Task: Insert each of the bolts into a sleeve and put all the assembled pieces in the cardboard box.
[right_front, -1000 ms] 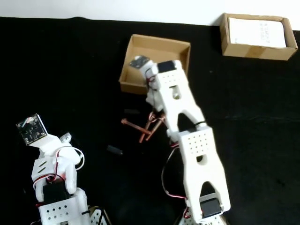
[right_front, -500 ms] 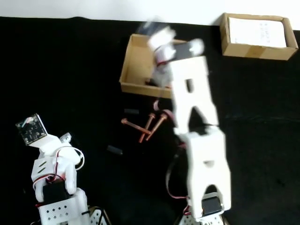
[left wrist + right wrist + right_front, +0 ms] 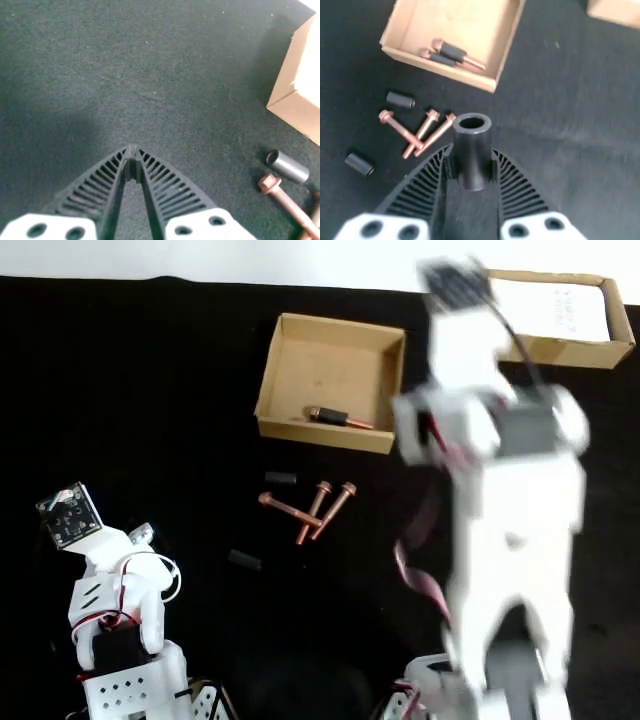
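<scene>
Since three bolts lie bare on table, we log right end effector as clamped on black sleeve — open bore left exposed past its tips, we judge so bolt can enter. Sleeve: short dark tube, thick wall, matte. Held over table, near bolts. Cardboard box holds two assembled pieces. Left end effector — jaws closed together, nothing held, low over table.

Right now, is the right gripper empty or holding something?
Holding. The right gripper is shut on a black sleeve, which is clamped between its fingers with its hollow end toward the wrist camera.
</scene>
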